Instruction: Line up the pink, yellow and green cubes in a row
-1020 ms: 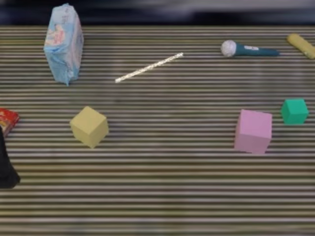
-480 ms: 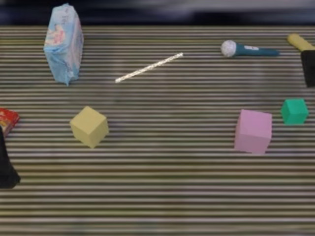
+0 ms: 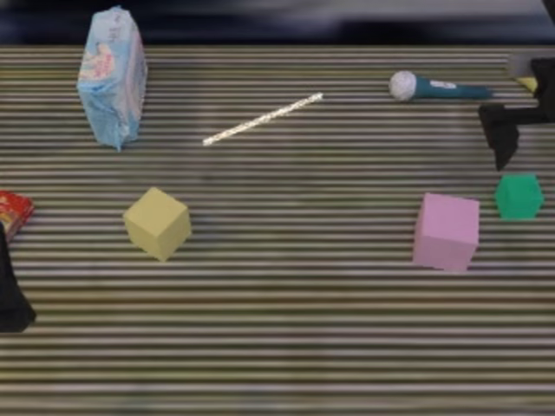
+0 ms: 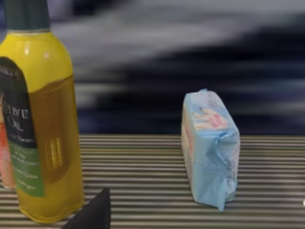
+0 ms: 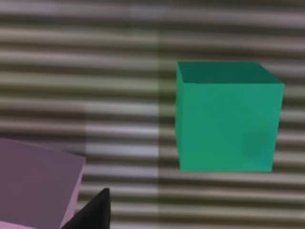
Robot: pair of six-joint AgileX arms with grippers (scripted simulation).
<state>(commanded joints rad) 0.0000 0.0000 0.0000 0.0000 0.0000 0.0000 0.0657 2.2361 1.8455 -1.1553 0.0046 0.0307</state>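
1. Since a moment ago, the right gripper has come in from the right edge and now hangs just above the green cube; whether its jaws are open I cannot tell.
2. That small matte teal block sits near the right edge, apart from the larger pale pink cube beside it.
3. Well to the left on the striped table rests the mustard yellow cube.
4. At the left edge, the left gripper stays parked, its jaws unreadable.

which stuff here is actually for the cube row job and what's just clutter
For the job: pink cube, yellow cube, green cube.
Lying about: tissue pack, straw, toy microphone, oil bottle, red box.
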